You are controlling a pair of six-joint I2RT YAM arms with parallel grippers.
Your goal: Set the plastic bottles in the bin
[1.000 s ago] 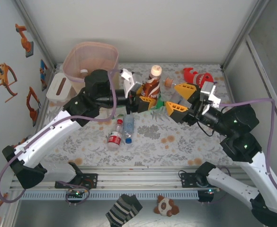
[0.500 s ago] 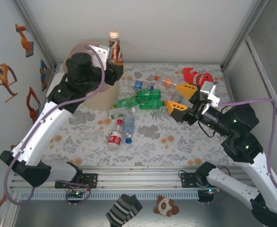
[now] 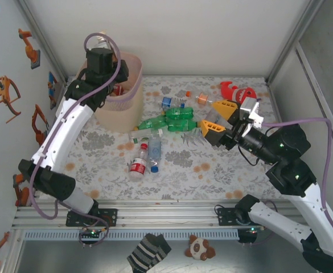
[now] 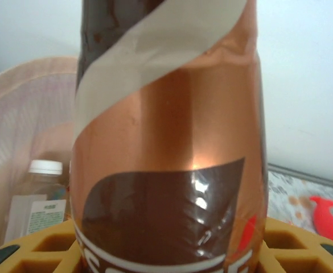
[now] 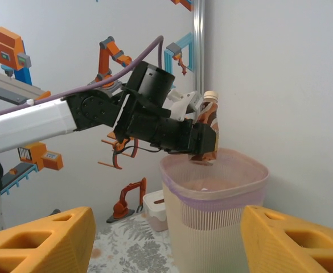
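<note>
Looking down from above: your left arm [image 3: 69, 122] stretches to the bin [image 3: 135, 77] in the far left corner. Your right gripper [image 3: 216, 118] hangs with jaws spread and empty. The green bottles [image 3: 176, 119] are just to its left, lying flat, long axes running left to right. That arm is the nearer one to them.

Left wrist: the left gripper [image 4: 166, 253] pinches a brown bottle [image 4: 166, 142] low on its body. A white-capped bottle [image 4: 44, 182] sits inside the bin.

Right wrist: you get what the close view lacks. The brown bottle is upright, cap up, straight above the bin's mouth. Letting go should drop it in.
</note>
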